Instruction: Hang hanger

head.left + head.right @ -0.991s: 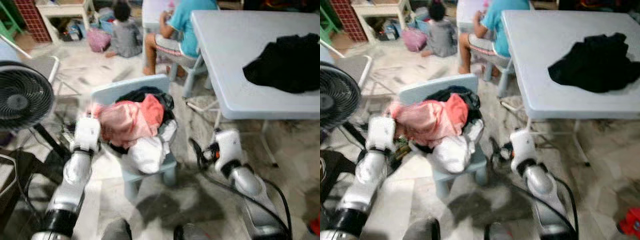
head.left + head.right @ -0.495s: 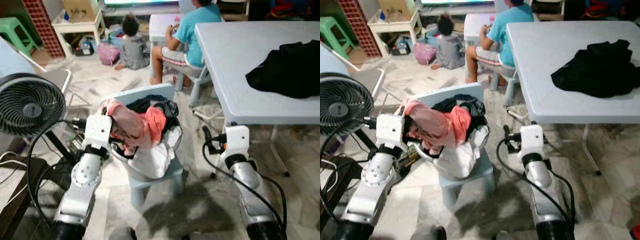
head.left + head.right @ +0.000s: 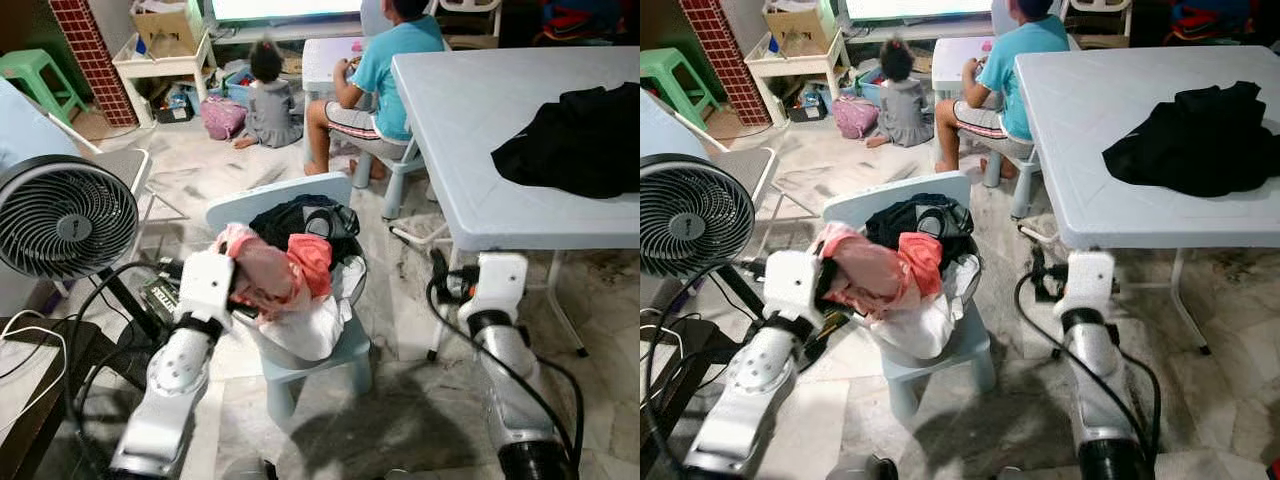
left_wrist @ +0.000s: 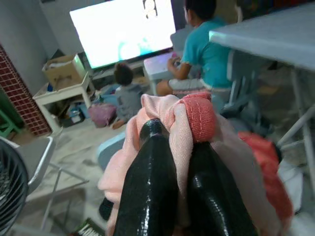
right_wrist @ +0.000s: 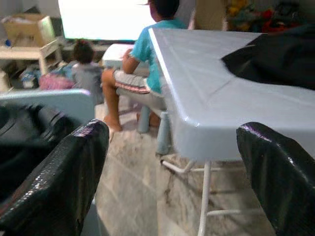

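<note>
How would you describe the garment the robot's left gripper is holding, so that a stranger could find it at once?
Start at the small pale blue chair before the robot, heaped with clothes. The pink garment lies on top of the heap, pinched in the left gripper. It is the only pink piece, above white cloth and beside black clothes.

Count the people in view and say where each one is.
2. A person in a teal shirt sits on a chair at the white table's far end. A smaller person in grey sits on the floor left of them, before the bright screen.
</note>
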You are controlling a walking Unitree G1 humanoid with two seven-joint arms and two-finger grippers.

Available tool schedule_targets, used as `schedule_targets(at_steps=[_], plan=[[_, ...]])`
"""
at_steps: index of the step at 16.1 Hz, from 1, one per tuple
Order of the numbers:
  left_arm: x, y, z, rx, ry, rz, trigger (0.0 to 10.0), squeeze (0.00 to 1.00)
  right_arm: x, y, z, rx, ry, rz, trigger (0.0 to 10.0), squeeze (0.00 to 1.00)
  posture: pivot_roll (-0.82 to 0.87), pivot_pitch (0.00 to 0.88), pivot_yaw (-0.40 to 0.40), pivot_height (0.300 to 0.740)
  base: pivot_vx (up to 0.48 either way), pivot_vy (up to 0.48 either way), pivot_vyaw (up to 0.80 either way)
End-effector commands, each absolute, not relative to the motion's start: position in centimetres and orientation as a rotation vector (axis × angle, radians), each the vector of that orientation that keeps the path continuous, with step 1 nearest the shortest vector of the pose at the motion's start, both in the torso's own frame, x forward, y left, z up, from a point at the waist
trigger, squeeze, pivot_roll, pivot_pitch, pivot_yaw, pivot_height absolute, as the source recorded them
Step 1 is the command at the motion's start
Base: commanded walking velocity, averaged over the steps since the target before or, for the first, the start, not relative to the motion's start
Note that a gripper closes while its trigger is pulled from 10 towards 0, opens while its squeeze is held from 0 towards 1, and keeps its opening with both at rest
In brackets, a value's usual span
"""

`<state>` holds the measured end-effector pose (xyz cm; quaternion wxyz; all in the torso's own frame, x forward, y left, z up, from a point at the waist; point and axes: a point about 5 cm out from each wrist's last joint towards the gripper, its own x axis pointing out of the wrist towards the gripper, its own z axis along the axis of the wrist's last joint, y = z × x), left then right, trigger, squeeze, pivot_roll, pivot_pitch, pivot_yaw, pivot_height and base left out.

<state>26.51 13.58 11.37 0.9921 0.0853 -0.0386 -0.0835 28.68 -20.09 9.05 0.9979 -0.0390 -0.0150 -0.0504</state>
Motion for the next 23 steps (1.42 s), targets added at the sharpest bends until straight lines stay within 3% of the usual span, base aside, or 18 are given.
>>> schedule_targets(at_steps=[1,7,17,23], plan=[[27.1,13.5,12.0,0.17,-0.089,-0.162,10.0,0.0,29.0,-20.3,9.2,-0.061,-0.029,-0.114,10.0,0.0,0.0,0.0,0.078,0.74,0.0,0.0,0.0],[28.4,15.2,11.2,0.177,-0.014,-0.117,10.0,0.0,29.0,-20.1,9.0,-0.074,-0.023,-0.093,10.0,0.0,0.0,0.0,0.072,0.74,0.0,0.0,0.0],[27.4,13.1,10.6,0.126,-0.01,-0.219,10.0,0.0,28.6,-20.5,8.8,-0.079,-0.009,-0.09,10.0,0.0,-0.01,0.0,0.065,0.74,0.0,0.0,-0.29],[27.4,13.2,10.6,0.113,-0.005,-0.217,10.0,0.0,28.5,-20.3,8.8,-0.085,-0.002,-0.077,10.0,0.0,-0.01,0.0,0.059,0.74,0.0,-0.419,0.0]])
